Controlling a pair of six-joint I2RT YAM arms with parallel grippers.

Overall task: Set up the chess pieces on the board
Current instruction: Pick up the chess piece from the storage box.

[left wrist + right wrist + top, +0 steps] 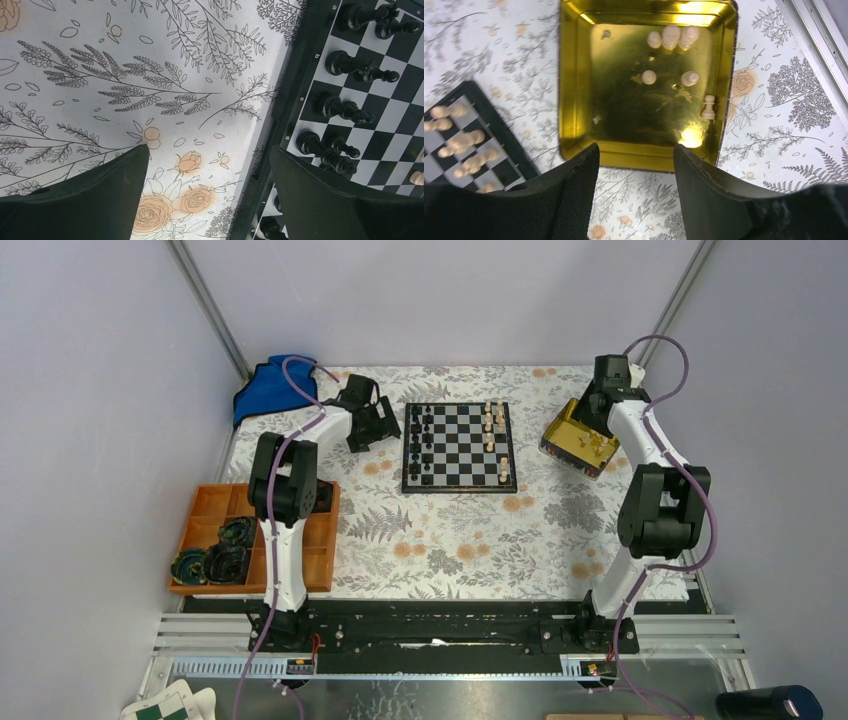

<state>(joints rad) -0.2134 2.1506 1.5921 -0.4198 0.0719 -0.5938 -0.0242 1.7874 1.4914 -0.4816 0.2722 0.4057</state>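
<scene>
Two claws, both spread and empty. Left gripper (209, 165) hovers over floral tablecloth (75, 40) left of the small black-and-white checkered board (460, 447), black chess pieces (345, 107) along its left side, pale wooden pieces (492, 420) on its right. Right gripper (636, 165) hangs above the gold rectangular tin (624, 110); its loose pale pieces (671, 37) sit clustered, so a pinch could nudge neighbours or slip.

The table (450, 540) is white with flowers on it. The board (460, 487) lies at the back middle, with a gold tin (556, 430) to its right. An orange tray (212, 504) lies at the left and a blue cloth (265, 390) in the back left corner.
</scene>
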